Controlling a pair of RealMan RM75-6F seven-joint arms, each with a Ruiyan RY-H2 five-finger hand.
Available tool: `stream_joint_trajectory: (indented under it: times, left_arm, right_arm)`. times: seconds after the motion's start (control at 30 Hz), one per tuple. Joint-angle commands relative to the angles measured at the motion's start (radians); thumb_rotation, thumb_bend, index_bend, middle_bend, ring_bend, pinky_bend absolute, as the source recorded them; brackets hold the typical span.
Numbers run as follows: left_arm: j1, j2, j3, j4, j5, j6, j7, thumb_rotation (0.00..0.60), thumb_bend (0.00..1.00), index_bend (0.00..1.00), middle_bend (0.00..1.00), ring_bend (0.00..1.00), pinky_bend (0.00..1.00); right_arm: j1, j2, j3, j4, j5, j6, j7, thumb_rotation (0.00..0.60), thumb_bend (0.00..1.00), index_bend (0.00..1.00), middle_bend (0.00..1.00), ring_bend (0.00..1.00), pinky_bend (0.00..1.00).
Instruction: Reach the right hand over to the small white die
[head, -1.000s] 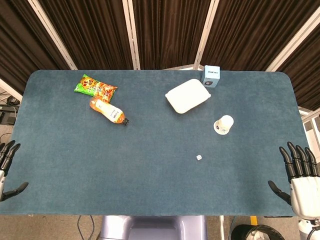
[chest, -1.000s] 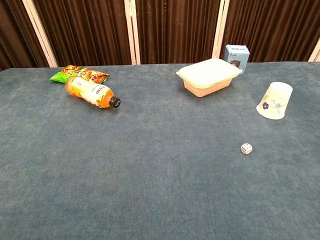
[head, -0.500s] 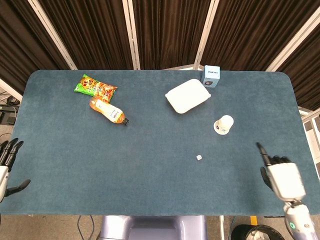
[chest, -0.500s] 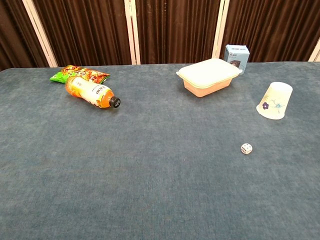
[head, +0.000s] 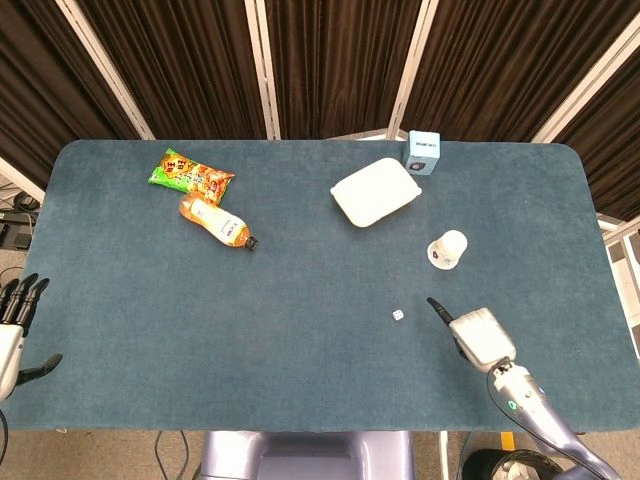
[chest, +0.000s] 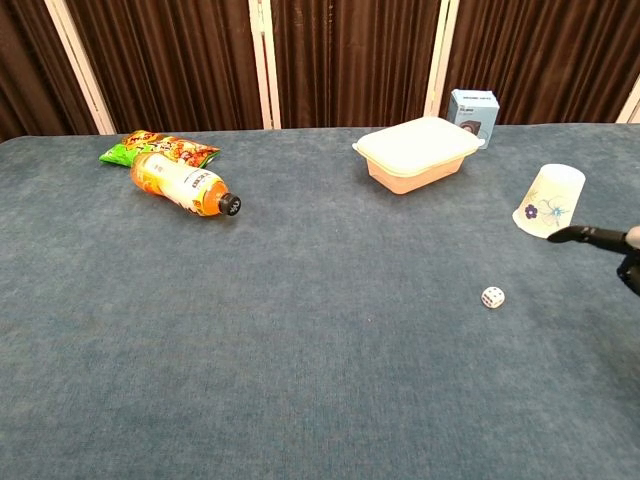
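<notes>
**Nearly There: Right Hand Beside the Die**

Now, small white die (head: 398, 315) on bare blue cloth, right of the table's (head: 300, 380) middle, nearer the front edge than the back. Paper cup (head: 447, 249) standing on its end just beyond it, well apart from it. Right hand (head: 472, 333) just to the die's right and slightly nearer the robot, white back uppermost, one dark finger stretched out toward the die and a little past it, tip close but not touching. Other fingers hidden under the hand, so whether apart or curled cannot be told; nothing visibly held. Long axis of hand and forearm slanting from the near right corner up toward the die. Short leftward travel left, by the look of it. Left hand (head: 14, 325) far off at the near left edge, fingers apart, empty, clearly the farther one. Further back: lidded food container (head: 375, 191), small blue box (head: 422, 152), orange drink bottle (head: 214, 222) lying flat, snack packet (head: 189, 171).
</notes>
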Motion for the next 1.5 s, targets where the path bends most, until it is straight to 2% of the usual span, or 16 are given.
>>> stream_joint_trajectory:
  times: [0.03,0.57,1.5]
  left_arm:
    - [-0.001,-0.004,-0.001,0.002,-0.005,0.000,0.006,0.600,0.00,0.00,0.00,0.00,0.00]
    - [-0.011,-0.007,0.003,0.001,-0.011,-0.015,0.019,0.600,0.00,0.00,0.00,0.00,0.00]
    - [-0.020,-0.009,0.004,-0.001,-0.024,-0.023,0.024,0.600,0.00,0.00,0.00,0.00,0.00]
  right_arm:
    - [0.020,-0.017,-0.003,-0.003,0.018,-0.029,-0.022,0.600,0.89,0.00,0.71,0.77,1.00]
    - [0.078,-0.077,-0.032,0.003,0.076,-0.075,-0.111,0.600,0.90,0.02,0.72,0.77,1.00]
    - [0.108,-0.129,-0.068,0.015,0.153,-0.067,-0.193,0.600,0.89,0.07,0.72,0.77,1.00]
